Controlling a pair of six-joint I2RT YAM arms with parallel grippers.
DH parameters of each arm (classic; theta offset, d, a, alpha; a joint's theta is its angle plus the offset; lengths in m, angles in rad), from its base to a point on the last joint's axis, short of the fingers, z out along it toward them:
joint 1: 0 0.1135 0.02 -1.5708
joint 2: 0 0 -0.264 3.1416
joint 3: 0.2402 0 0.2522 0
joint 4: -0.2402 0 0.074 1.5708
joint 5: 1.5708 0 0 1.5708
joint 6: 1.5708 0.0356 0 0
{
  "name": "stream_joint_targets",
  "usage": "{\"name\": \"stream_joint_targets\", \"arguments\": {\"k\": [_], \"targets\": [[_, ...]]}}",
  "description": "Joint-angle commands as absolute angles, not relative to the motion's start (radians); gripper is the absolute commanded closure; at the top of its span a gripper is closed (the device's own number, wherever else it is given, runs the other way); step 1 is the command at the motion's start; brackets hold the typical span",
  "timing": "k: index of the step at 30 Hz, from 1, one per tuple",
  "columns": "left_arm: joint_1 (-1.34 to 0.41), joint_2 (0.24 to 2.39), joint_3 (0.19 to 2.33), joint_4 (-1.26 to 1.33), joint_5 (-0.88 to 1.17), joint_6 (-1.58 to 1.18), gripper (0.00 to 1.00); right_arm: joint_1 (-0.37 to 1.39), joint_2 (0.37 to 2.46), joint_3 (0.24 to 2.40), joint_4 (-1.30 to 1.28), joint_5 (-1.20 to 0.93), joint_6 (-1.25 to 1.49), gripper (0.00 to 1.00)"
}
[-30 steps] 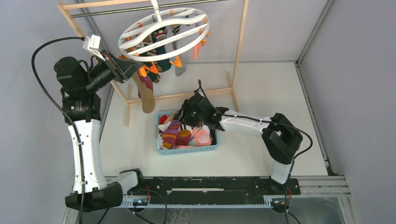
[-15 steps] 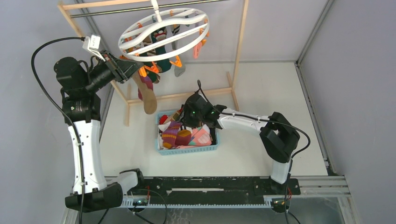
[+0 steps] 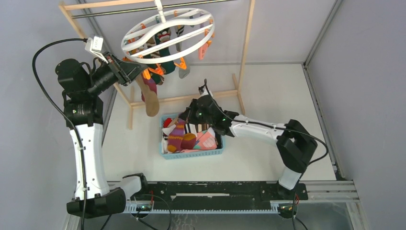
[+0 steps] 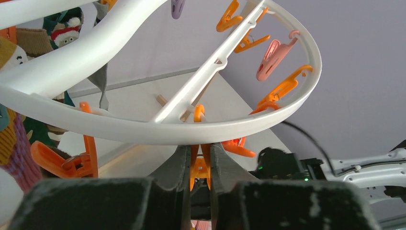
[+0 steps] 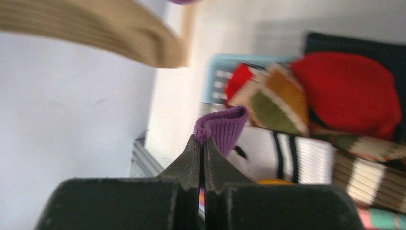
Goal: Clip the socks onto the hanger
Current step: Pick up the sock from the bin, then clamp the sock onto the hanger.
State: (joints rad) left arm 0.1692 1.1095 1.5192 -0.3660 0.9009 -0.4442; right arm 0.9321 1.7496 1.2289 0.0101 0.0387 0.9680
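Now the purple-cuffed, orange-striped fabric sock (image 5: 224,125) is sitting in the blue plastic basket (image 3: 193,154) among other mixed-colour socks (image 3: 206,140). The right gripper (image 5: 201,146), fingers pressed together, is pinching its cuff. Above and behind the basket, the white round plastic hanger (image 4: 143,132) is hanging, and the left gripper (image 4: 200,155) is squeezing an orange clip (image 4: 199,170) under its rim.

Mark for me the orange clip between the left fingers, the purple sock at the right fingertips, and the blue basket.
orange clip (image 4: 199,168), left wrist view, on its middle.
purple sock (image 5: 221,125), right wrist view, on its folded cuff.
blue basket (image 3: 194,154), top external view, on its near wall.
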Motion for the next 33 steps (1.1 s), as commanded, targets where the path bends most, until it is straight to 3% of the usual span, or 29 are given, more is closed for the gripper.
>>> {"name": "stream_joint_targets", "arguments": {"k": [1, 5, 11, 15, 33], "targets": [[0.166, 1.083, 1.569, -0.402, 0.924, -0.444, 0.86, 0.933, 1.601, 1.192, 0.404, -0.074, 0.736, 1.0], [0.165, 1.087, 1.575, -0.399, 0.946, -0.472, 0.86, 0.912, 1.575, 1.187, 0.576, -0.311, 0.668, 1.0], [0.165, 1.092, 1.57, -0.359, 0.989, -0.53, 0.86, 0.852, 1.613, 1.191, 0.853, -0.569, 0.843, 1.0], [0.166, 1.091, 1.566, -0.336, 1.02, -0.555, 0.86, 0.845, 1.652, 1.256, 0.894, -0.681, 0.886, 1.0], [0.166, 1.098, 1.51, -0.223, 1.087, -0.655, 0.88, 0.812, 1.912, 1.583, 1.171, -0.763, 1.19, 1.0]]}}
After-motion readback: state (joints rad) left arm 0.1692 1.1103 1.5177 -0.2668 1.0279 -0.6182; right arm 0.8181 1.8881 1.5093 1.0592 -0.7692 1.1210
